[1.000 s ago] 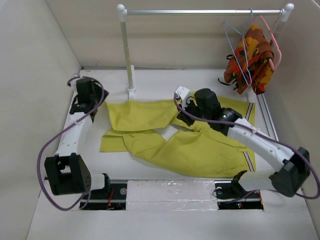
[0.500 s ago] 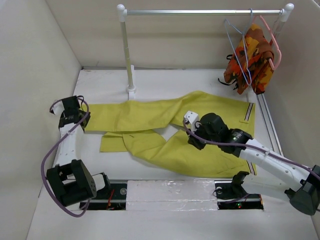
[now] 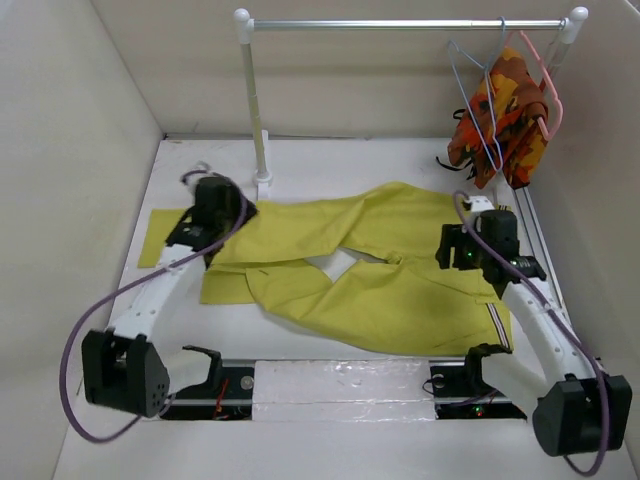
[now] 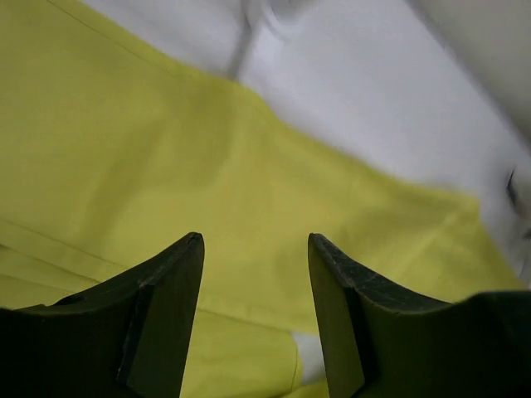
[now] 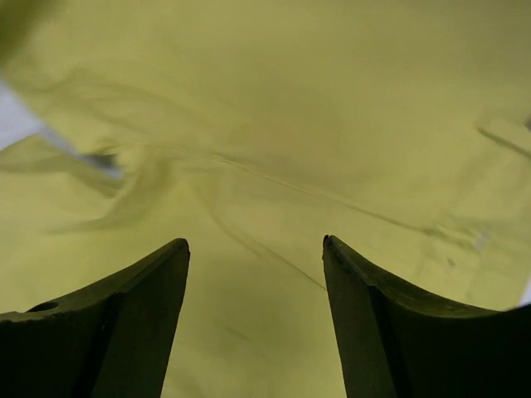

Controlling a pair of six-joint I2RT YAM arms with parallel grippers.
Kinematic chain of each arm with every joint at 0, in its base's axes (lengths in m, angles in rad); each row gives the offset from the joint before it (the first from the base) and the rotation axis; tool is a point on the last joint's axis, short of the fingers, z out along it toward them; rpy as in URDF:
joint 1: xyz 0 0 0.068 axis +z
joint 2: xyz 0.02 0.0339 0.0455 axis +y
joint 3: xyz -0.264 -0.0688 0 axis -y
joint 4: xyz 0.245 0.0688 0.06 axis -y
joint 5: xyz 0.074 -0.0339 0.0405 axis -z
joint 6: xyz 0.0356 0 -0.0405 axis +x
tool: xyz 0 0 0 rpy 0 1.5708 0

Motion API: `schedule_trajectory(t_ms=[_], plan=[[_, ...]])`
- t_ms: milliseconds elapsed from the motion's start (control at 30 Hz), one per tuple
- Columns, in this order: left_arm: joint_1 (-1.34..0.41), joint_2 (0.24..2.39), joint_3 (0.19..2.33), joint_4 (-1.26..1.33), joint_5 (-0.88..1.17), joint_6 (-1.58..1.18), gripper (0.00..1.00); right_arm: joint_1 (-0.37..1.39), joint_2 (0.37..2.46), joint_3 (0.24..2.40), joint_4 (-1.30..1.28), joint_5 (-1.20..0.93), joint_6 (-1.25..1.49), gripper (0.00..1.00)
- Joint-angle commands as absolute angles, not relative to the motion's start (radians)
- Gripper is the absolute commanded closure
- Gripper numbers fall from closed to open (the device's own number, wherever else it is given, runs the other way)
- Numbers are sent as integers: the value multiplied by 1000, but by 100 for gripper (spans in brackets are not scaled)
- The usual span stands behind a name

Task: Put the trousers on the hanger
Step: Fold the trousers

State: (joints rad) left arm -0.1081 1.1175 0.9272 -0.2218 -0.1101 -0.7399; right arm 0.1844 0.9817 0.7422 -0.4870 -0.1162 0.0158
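Observation:
The mustard yellow-green trousers (image 3: 370, 275) lie spread flat on the white table, one leg stretched out to the left (image 3: 165, 245), the striped waistband trim (image 3: 494, 322) at the right. The pale-blue wire hanger (image 3: 474, 95) hangs on the rail at the back right. My left gripper (image 4: 255, 249) hovers open over the upper leg's cloth (image 4: 124, 149), nothing between its fingers. Near the waist end, my right gripper (image 5: 255, 249) is open above the cloth (image 5: 274, 108), holding nothing.
A metal rail (image 3: 400, 24) on a white post (image 3: 256, 110) stands at the back. A pink hanger (image 3: 548, 90) with an orange, red and brown patterned garment (image 3: 505, 115) hangs beside the blue one. Walls close in on both sides.
The upper leg was pulled out straight to the left. Both grippers have let go and opened. The left gripper moved back right over the leg; the right gripper moved right toward the waist.

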Motion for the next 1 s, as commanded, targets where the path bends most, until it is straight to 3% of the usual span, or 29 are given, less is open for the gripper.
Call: schedule_trajectory(t_ms=[0,100,300,500,567,600,633,667,700,733,767,967], plan=[[-343,1221,937,-245,-164,-670,51,11,927,687,-422,-184,81,28],[-483,1288,982,-262,-223,-652,51,-173,913,669,-428,-175,48,22],[-508,1250,902,-178,-104,-620,49,-515,1109,631,-359,-296,-112,14],[-508,1177,815,-167,-124,-569,48,-578,1311,666,-270,-443,-143,13],[-499,1166,819,-187,-150,-558,48,-578,1371,666,-232,-488,-130,18],[-489,1164,827,-196,-155,-557,48,-578,1388,661,-215,-498,-115,25],[-479,1167,833,-204,-149,-557,48,-578,1417,657,-180,-520,-101,44],[-450,1170,847,-218,-141,-555,48,-587,1423,647,-160,-534,-86,52],[-416,1170,856,-225,-127,-555,48,-597,1434,640,-108,-563,-59,84],[-416,1172,856,-225,-118,-555,48,-597,1434,640,-98,-560,-45,94],[-376,1175,862,-233,-114,-551,48,-612,1424,653,-103,-548,-32,100],[-194,1229,839,-256,-45,-627,44,-634,1304,820,-291,-287,-41,100]])
